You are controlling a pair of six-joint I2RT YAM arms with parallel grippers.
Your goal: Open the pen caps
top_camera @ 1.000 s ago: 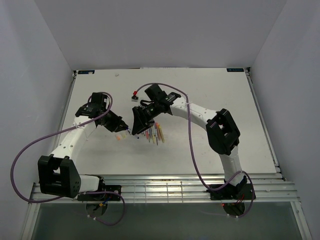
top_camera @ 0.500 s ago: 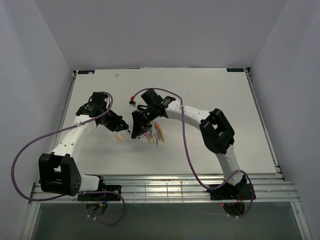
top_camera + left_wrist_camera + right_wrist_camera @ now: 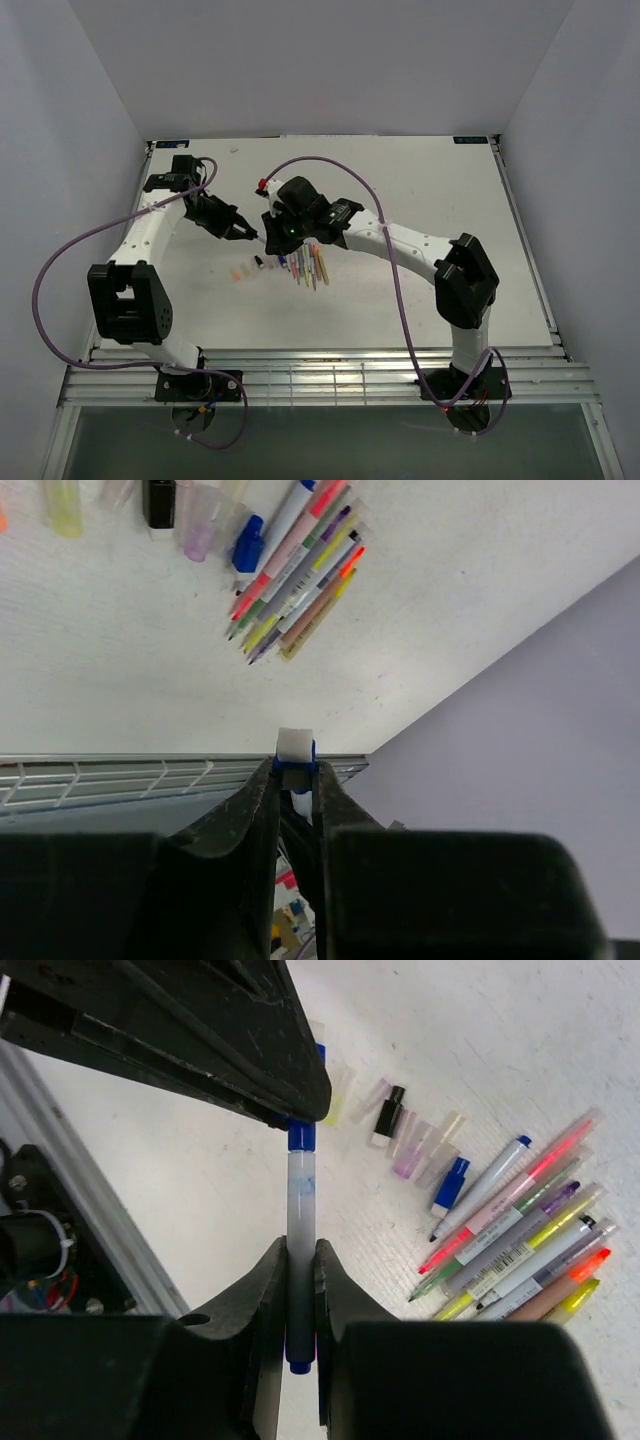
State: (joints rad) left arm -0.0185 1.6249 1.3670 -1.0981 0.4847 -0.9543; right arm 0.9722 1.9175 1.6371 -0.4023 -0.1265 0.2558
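We see one pen (image 3: 301, 1195) clamped from both sides near the pen row (image 3: 505, 1230): left gripper (image 3: 295, 770) on its blue end, right gripper (image 3: 300, 1255) on its barrel

White table (image 3: 440, 180) between pale grey walls (image 3: 70, 120), slatted metal rail (image 3: 330, 378) along its near edge

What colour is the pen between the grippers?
The pen is white with blue ends; right wrist view.

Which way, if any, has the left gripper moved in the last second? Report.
Yes. The left gripper, shut on the pen, has shifted toward the table's far edge, away from the loose caps it was beside.
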